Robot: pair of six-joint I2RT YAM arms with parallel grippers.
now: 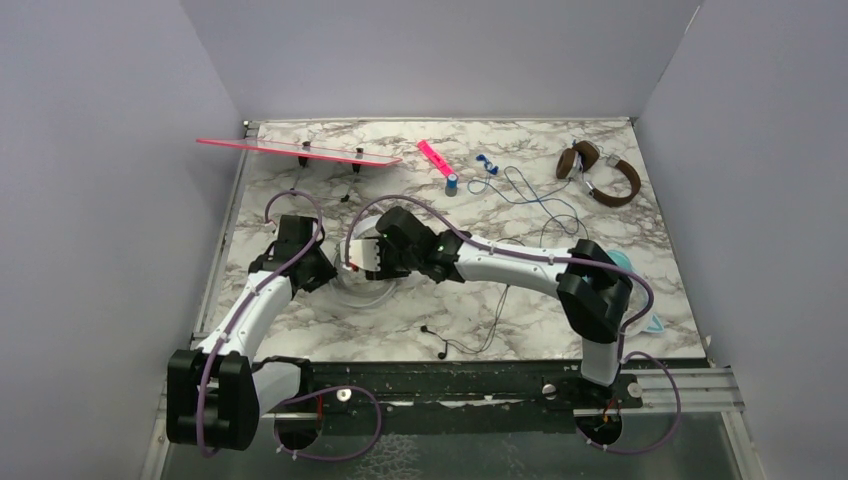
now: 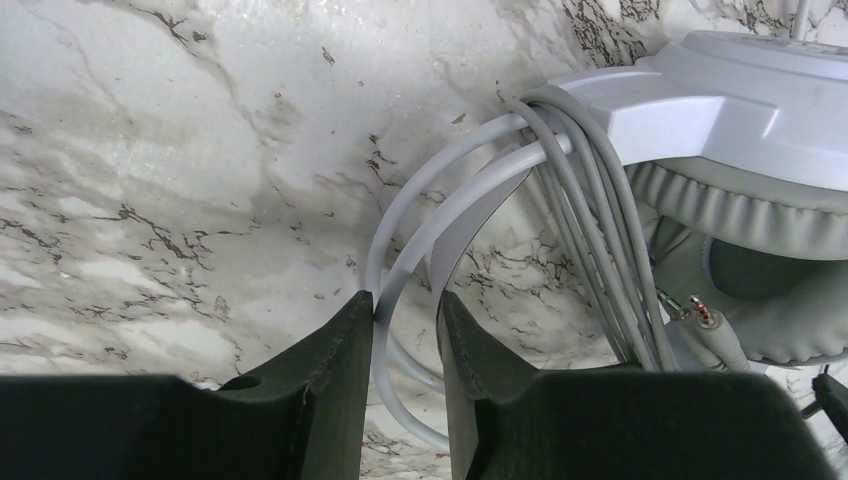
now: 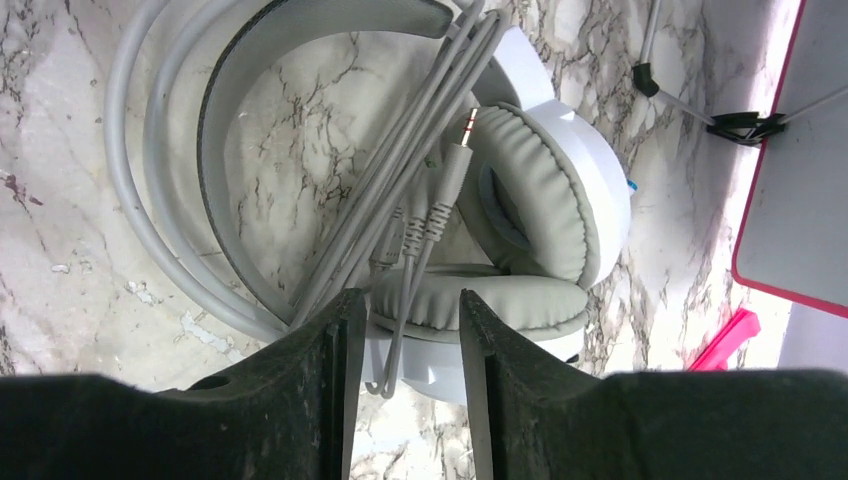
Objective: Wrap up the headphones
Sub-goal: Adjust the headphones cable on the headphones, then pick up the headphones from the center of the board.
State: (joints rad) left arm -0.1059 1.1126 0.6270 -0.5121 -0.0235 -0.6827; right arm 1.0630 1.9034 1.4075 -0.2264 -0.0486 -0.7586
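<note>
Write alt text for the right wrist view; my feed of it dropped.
The right hand hangs open over white-grey headphones on a marble table, their cord wound in several strands across the headband, a jack plug lying by an ear pad. A pink-edged board stands at right.

**Headphones on the table, seen from above.** The white-grey set [image 3: 540,190] lies flat near 8 o'clock of centre. Its padded cups are folded together inside the arc of its headband. The grey cord [image 3: 400,170] is laid in several strands across the band, and two jack plugs rest on the cushions. The brown set [image 1: 600,175] lies at 2 o'clock with its cups together. The teal set [image 1: 622,258], near 3 o'clock, is largely hidden.
</note>
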